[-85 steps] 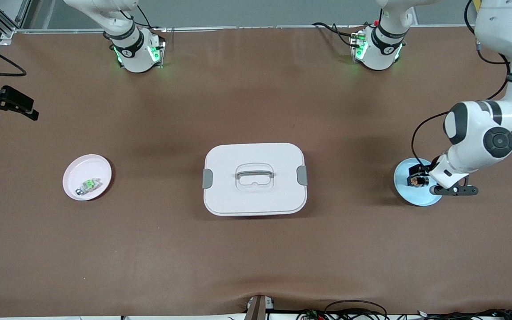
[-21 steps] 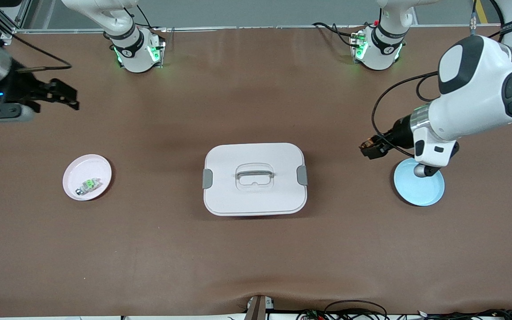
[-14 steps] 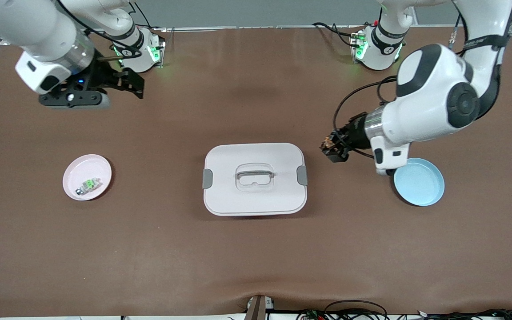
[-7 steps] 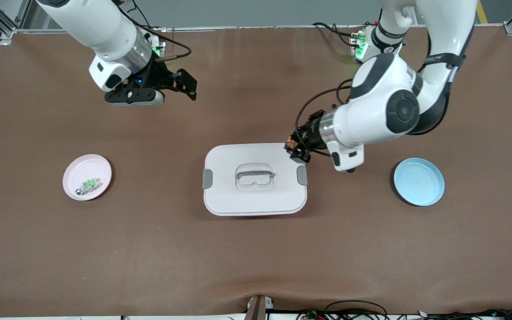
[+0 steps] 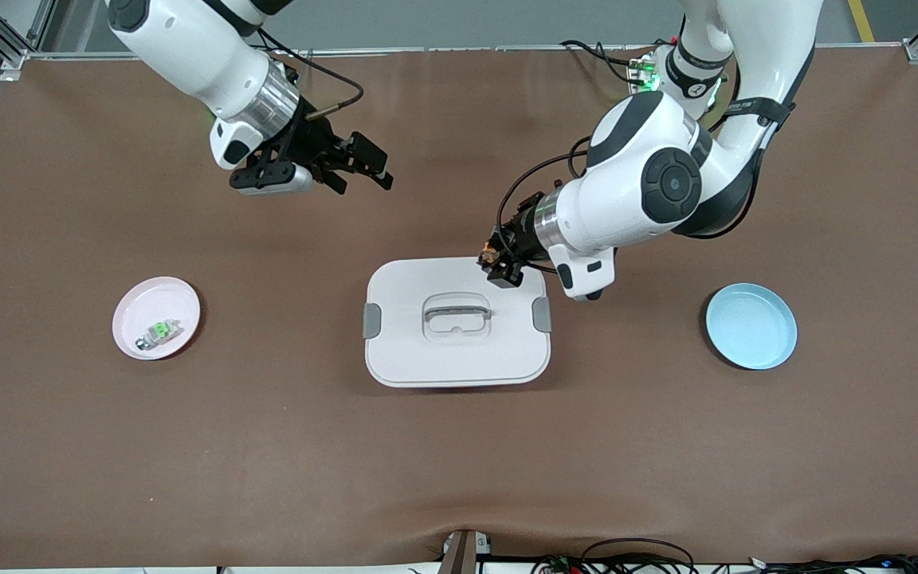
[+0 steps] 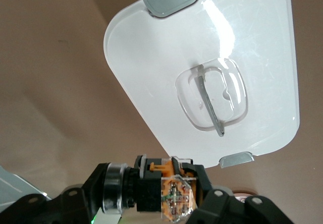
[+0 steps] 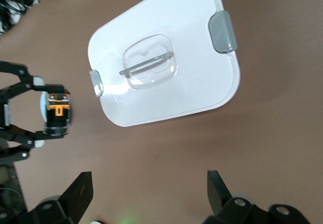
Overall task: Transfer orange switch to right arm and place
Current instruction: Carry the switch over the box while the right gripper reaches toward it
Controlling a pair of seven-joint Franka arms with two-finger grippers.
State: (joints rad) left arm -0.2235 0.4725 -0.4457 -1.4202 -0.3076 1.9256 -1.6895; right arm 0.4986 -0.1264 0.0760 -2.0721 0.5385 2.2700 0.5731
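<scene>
My left gripper (image 5: 496,266) is shut on the orange switch (image 5: 491,257), a tiny black block with an orange-brown middle. It holds the switch in the air over the corner of the white lidded box (image 5: 457,371). In the left wrist view the switch (image 6: 169,193) sits between the black fingers, above the box lid (image 6: 252,32). My right gripper (image 5: 367,166) is open and empty, up in the air over bare table toward the right arm's end. In the right wrist view its fingertips (image 7: 81,186) stand wide apart, and the switch (image 7: 57,113) shows in the other gripper beside the box (image 7: 202,82).
A pink plate (image 5: 148,299) with a small white-and-grey component with a green top (image 5: 158,332) lies toward the right arm's end. A light blue plate (image 5: 751,325) lies toward the left arm's end. The table is brown.
My left gripper lifted the switch off the blue plate and carried it toward the box. My right arm swung in from the table's end toward the middle.
</scene>
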